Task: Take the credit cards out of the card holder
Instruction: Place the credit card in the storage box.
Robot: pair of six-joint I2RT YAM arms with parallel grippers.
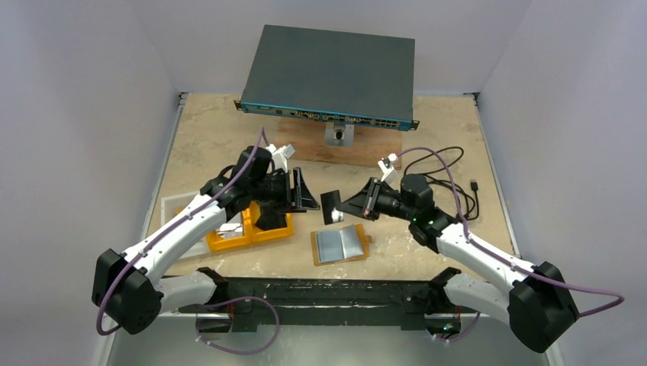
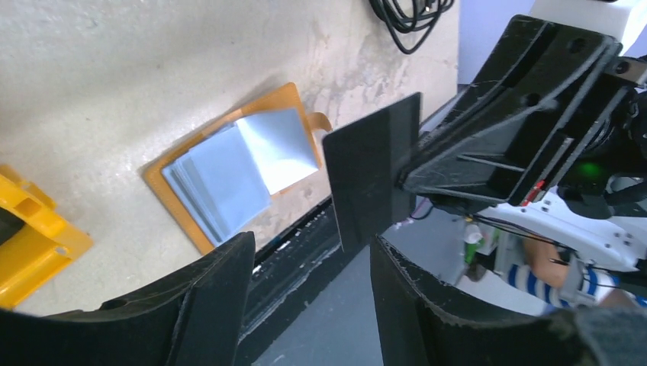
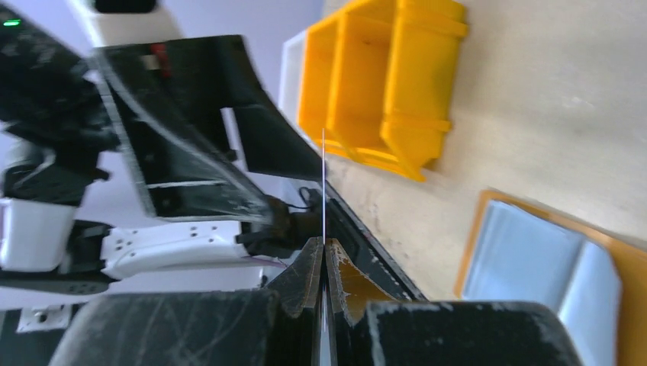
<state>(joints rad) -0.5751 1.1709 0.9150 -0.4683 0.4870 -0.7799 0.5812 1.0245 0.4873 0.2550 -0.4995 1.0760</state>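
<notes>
The tan card holder (image 1: 315, 253) lies open on the table near the front edge, with grey-silver plastic sleeves (image 1: 340, 244) fanned in it. It also shows in the left wrist view (image 2: 162, 183) with the sleeves (image 2: 229, 171), and in the right wrist view (image 3: 632, 263). My right gripper (image 1: 349, 206) is shut on one card (image 1: 331, 207), held upright above the table; the card looks dark in the left wrist view (image 2: 374, 171) and edge-on in the right wrist view (image 3: 323, 183). My left gripper (image 1: 307, 191) is open, its jaws facing that card, whose lower edge is close to one finger (image 2: 412, 305).
A yellow compartment tray (image 1: 252, 229) sits under the left arm, with a clear flat piece (image 1: 174, 207) beside it. A dark network switch (image 1: 328, 72) rests on a wooden block (image 1: 305, 145) at the back. Black cables (image 1: 450, 171) lie at the right.
</notes>
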